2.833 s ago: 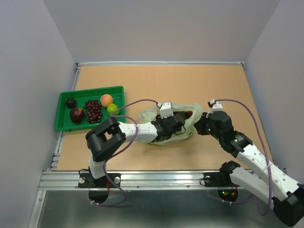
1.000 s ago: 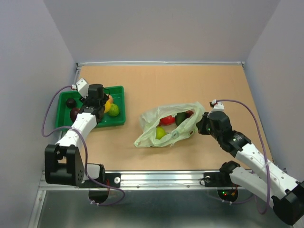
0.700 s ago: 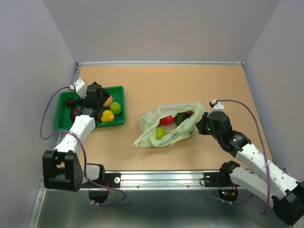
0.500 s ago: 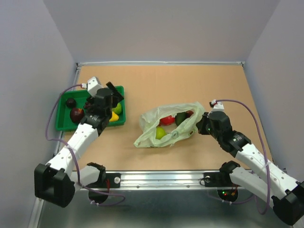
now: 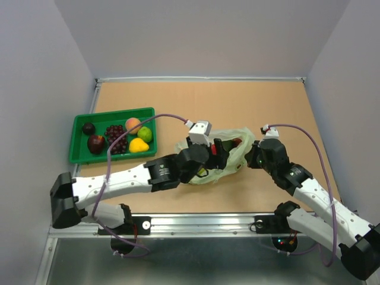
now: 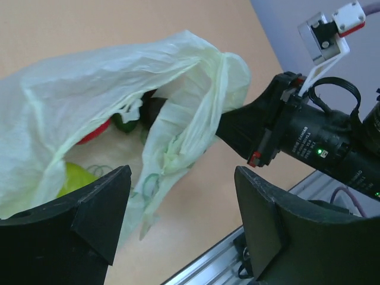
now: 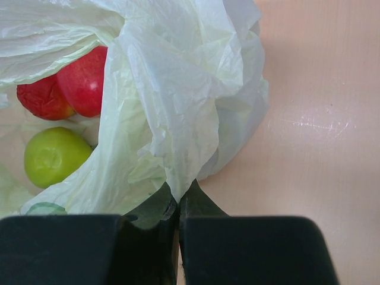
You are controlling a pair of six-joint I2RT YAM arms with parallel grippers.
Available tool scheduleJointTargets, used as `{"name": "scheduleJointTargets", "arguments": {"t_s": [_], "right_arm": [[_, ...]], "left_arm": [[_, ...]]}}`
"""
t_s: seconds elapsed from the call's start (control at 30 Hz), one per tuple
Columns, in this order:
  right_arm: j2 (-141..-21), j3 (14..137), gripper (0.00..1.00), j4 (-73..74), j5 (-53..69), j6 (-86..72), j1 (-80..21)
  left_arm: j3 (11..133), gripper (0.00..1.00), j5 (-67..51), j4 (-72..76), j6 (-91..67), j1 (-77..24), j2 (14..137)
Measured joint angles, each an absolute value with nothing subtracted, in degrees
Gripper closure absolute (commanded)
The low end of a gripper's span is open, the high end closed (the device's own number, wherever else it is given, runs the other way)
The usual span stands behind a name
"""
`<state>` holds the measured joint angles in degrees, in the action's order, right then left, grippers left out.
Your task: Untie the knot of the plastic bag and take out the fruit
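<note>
The pale green plastic bag (image 5: 228, 155) lies mid-table with its mouth open; no tied knot shows. My left gripper (image 5: 215, 157) is open and empty, hovering over the bag's near side (image 6: 181, 178). Inside the bag (image 6: 89, 89) I see a red fruit (image 6: 98, 134), a dark green avocado (image 6: 124, 123) and a lime-green round one (image 6: 77, 178). My right gripper (image 5: 253, 158) is shut on the bag's right edge (image 7: 178, 199). Its view shows a red apple (image 7: 88, 80), a small red one (image 7: 41, 101) and the lime-green one (image 7: 56, 155).
A green tray (image 5: 80, 155) at the left holds a yellow pear (image 5: 138, 145), a lime-green fruit (image 5: 145, 135), a peach (image 5: 133, 124), purple grapes (image 5: 116, 138), a red apple (image 5: 96, 143) and a small dark fruit (image 5: 88, 128). Walls enclose the table.
My left arm left the yellow pear in the tray and swung right, back over the bag, with its gripper open. The right gripper kept hold of the bag's edge.
</note>
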<state>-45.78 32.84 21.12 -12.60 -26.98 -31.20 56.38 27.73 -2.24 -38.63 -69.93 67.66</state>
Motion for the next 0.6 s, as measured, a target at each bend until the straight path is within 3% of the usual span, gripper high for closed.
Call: {"name": "scheduleJointTargets", "arguments": {"t_s": [0.1,0.3,0.6], "right_arm": [[-45.58,32.82,1.00,21.15,-12.25,-27.11,-31.20],[-42.70,31.16,0.99,21.10,-11.99,-27.73,-31.20],[-41.47,30.92,1.00,21.39,-11.00,-28.08,-31.20]], "left_arm": [[60.58,0.30,28.47,-1.17,-38.61,-71.11,76.66],[61.63,0.32,30.87,-1.15,-39.72,-69.54,88.31],[65.06,0.11,34.79,-0.80,-39.86,-60.55,99.07]]}}
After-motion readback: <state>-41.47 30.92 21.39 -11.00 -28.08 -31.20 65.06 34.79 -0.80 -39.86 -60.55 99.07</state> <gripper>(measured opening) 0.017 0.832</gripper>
